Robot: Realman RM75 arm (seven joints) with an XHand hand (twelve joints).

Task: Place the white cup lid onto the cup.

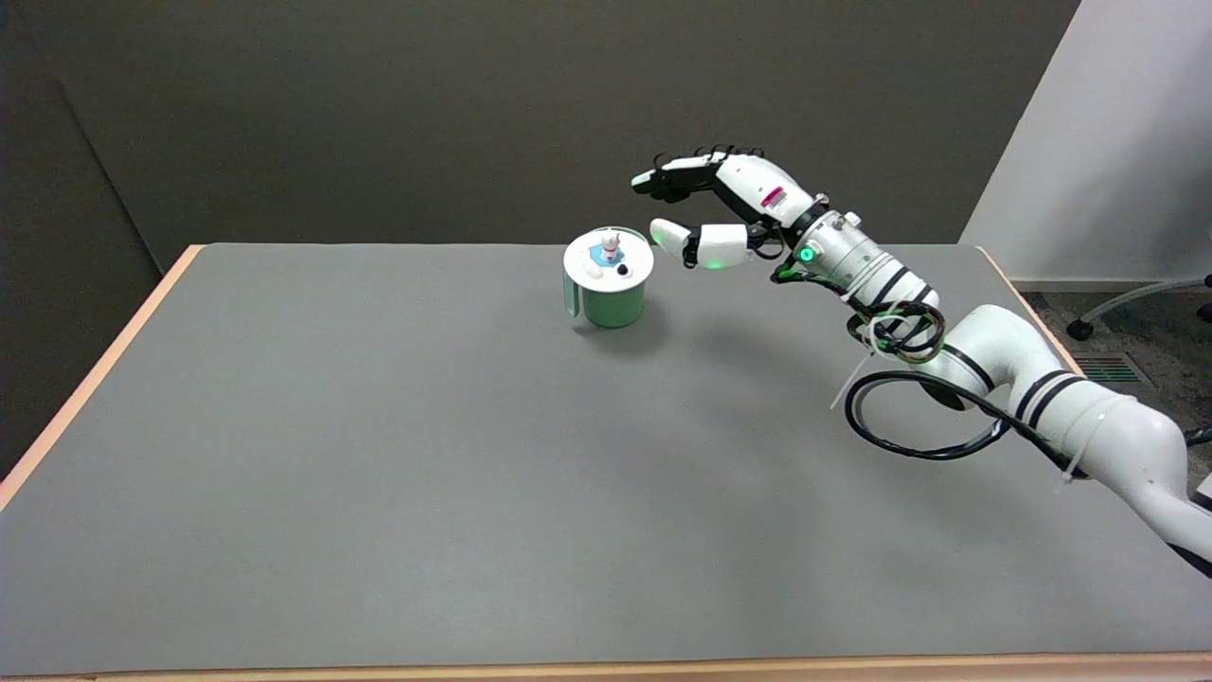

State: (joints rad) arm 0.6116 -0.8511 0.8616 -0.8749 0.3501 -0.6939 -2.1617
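White cup lid (608,258) already resting on green cup (614,301), far-centre of grey tabletop (379,455), apparently a bit off-centre. Robot hand (712,204) just right of cup, fingers spread, grasping nothing. Remaining, probably: nudge lid square, or withdraw.

You couldn't see the cup's (614,301) rim; the white lid (608,260) covered it. The figure on the lid was too small to make out. At four o'clock, the frame cut off the right arm (1070,407).
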